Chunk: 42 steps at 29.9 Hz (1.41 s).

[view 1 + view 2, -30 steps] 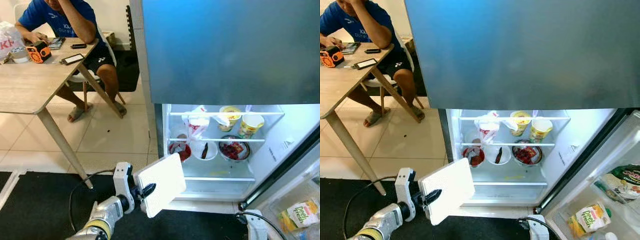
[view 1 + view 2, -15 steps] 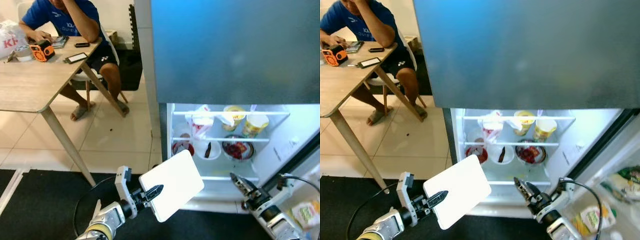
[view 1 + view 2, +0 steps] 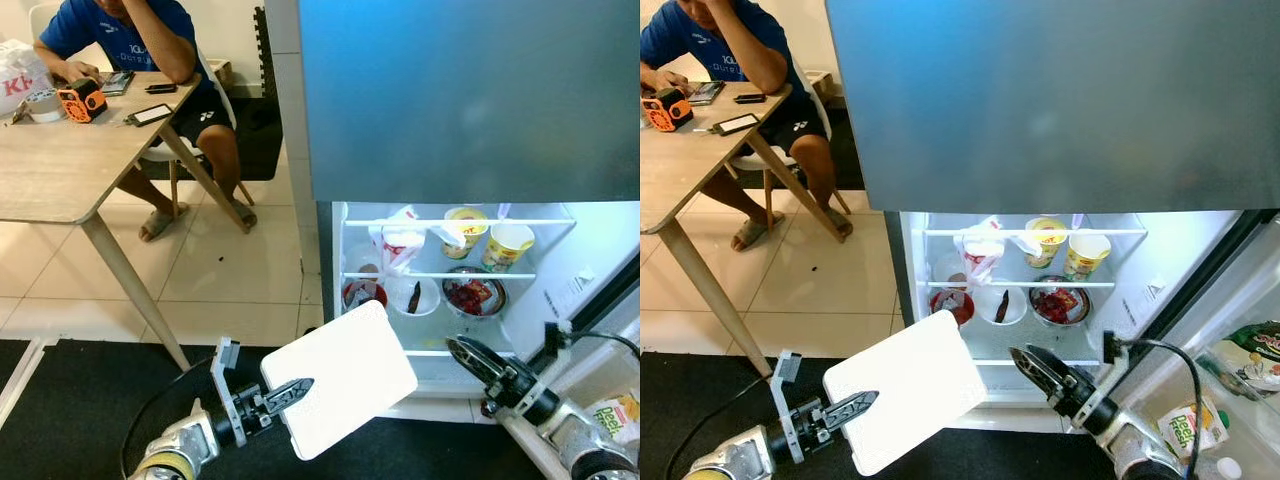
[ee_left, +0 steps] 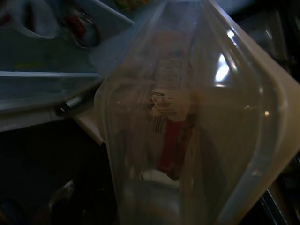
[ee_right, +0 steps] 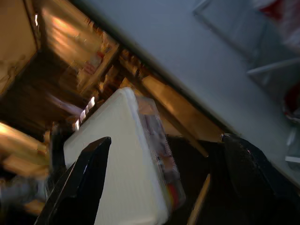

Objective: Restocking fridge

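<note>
Left gripper (image 3: 290, 390) low in front of the fridge (image 3: 450, 290), arm reaching up from bottom left, fingers pinched on the near edge of a white-lidded container (image 3: 340, 378), tilted with the lid facing up. Through the clear wall in the left wrist view, some packaged stuff with a red label inside. Right gripper (image 3: 1032, 366) poking in from the lower right, fingers spread wide, tips just beside the container's far edge, not gripping anything. Fridge compartment lit, door swung open to the right. Upper shelf: white bag (image 3: 398, 245) and two yellow cups (image 3: 505, 246). Middle shelf: three bowls (image 3: 474, 297) side by side. Lowest shelf (image 3: 440, 352) bare, right behind the container. Off left, wooden table (image 3: 60, 170) with a person (image 3: 140, 50) sitting at it, well apart.
</note>
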### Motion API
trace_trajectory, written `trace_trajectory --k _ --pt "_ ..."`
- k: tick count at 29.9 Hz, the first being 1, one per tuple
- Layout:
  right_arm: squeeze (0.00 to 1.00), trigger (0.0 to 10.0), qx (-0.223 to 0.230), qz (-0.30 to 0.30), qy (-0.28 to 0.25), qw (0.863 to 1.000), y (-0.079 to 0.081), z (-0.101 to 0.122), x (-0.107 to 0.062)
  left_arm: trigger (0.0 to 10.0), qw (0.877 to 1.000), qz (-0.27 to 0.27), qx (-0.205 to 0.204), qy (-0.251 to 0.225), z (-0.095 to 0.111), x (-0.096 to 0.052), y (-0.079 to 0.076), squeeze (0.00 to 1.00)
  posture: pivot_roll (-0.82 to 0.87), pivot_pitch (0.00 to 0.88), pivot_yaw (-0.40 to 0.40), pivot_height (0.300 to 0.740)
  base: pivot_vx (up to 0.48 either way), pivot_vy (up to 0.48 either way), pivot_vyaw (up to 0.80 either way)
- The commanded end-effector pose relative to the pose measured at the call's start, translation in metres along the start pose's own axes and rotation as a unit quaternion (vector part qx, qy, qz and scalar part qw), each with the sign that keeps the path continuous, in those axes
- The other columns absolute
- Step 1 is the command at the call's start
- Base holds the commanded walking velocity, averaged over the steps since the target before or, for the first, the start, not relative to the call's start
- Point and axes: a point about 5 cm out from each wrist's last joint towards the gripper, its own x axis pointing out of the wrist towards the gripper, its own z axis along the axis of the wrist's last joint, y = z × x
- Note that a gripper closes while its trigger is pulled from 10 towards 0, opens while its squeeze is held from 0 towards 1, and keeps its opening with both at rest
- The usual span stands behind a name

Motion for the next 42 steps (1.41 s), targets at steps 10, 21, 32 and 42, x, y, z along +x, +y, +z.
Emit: trace_trajectory --k 10,21,32,42 --pt "0.00 10.0 -0.069 0.142 0.093 0.983 0.025 0.011 0.038 10.0 0.991 -0.079 0.074 0.077 0.042 -0.019 -0.017 0.00 -0.06 0.000 0.039 0.740 0.000 0.000 0.00" --pt "0.00 10.0 -0.083 0.271 0.189 0.940 0.058 -0.009 0.064 10.0 0.974 -0.161 0.095 0.125 0.041 -0.004 -0.047 0.00 -0.06 0.014 0.043 0.740 0.000 0.000 0.00" --pt "0.00 10.0 -0.106 0.291 0.249 0.918 0.068 -0.018 0.059 10.0 0.968 -0.185 0.096 0.143 0.041 -0.002 -0.058 0.00 -0.07 0.011 0.049 0.740 0.000 0.000 0.00" --pt "0.00 10.0 -0.113 0.255 0.257 0.925 0.059 -0.002 0.038 10.0 0.968 -0.178 0.104 0.140 0.047 -0.012 -0.061 0.00 -0.07 0.010 0.044 0.740 0.000 0.000 0.00"
